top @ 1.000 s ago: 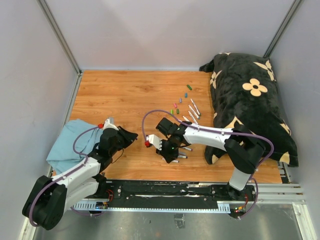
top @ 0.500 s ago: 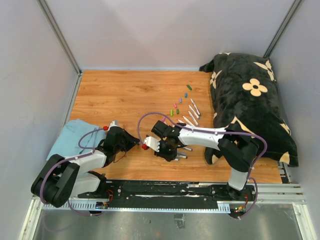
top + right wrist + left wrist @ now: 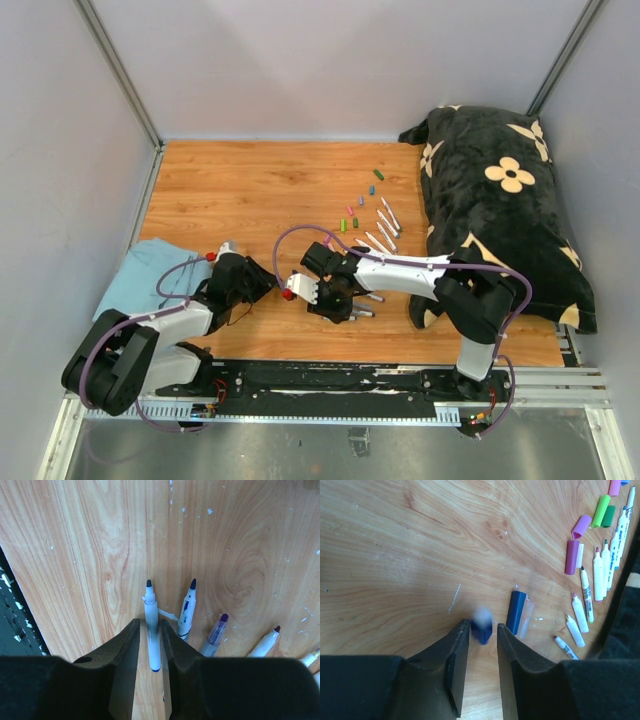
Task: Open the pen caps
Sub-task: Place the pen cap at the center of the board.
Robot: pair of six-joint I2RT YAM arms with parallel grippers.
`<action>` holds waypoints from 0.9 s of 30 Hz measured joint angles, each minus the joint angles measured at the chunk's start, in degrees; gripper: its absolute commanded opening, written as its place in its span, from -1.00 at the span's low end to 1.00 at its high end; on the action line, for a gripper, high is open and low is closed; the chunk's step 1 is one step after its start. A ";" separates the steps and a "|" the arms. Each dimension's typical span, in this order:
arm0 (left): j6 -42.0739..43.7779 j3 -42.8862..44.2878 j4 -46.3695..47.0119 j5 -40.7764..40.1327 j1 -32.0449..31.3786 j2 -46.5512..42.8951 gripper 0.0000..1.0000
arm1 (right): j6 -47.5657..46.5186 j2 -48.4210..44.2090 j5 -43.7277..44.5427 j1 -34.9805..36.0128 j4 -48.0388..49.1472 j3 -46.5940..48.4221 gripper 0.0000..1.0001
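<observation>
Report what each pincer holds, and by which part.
Left pincer: a blurred blue cap between the fingertips, grip uncertain. Right pincer: an uncapped pen, its rear barrel between the fingers, grip uncertain.

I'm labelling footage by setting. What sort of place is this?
Probably a lab test cell, not a home: plain grey walls box in a wooden tabletop, with a left arm and right arm bolted to a rail at its near edge.
</observation>
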 measured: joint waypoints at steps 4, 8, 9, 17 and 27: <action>-0.13 -0.20 -0.35 0.02 0.02 -1.01 -0.21 | 0.07 0.00 0.20 0.00 -0.09 0.07 -0.48; -0.15 -0.74 -0.83 0.02 0.02 -2.89 -0.20 | 0.07 0.00 0.15 0.00 -0.35 0.15 -0.47; -0.15 -0.74 -1.20 0.02 0.02 -3.39 -0.19 | 0.07 -0.02 0.15 0.00 -0.37 0.17 -0.45; 2.54 -0.72 -6.08 -1.46 0.02 -10.36 -0.07 | 0.04 -1.77 0.15 0.00 -0.96 0.17 -0.34; 16.68 2.54 -14.91 -11.21 0.02 -20.50 0.49 | -0.17 -5.35 -0.26 0.00 -1.29 0.22 -0.24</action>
